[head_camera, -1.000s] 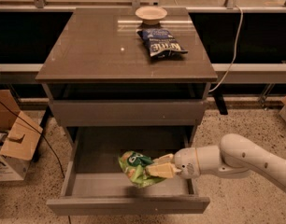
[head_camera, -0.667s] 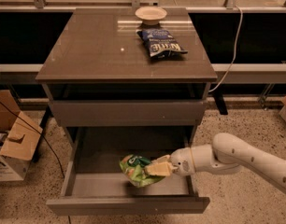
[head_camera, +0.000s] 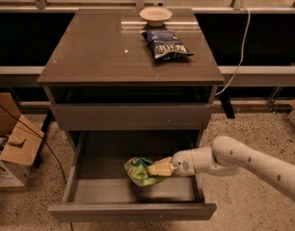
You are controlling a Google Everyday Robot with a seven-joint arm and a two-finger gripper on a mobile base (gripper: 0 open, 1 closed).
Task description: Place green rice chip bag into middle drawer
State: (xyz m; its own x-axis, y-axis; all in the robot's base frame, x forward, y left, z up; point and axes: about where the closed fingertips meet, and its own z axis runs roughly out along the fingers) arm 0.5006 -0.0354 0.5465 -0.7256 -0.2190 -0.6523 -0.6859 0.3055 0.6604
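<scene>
Claw (head_camera: 154,169), inside the middle drawer (head_camera: 133,211), is letting go of the green rice chip bag (head_camera: 137,171); pulling away too soon risks dragging it out.

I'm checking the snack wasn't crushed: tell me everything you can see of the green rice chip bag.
The green rice chip bag is a crinkly, shiny, bright green packet with pale print, and it looks crumpled. It is low inside the open middle drawer, right of the grey tray's centre; whether it rests on the tray cannot be told. The gripper, coming in from the right, is opening at the bag's right edge. Nothing else visibly touches it.
</scene>
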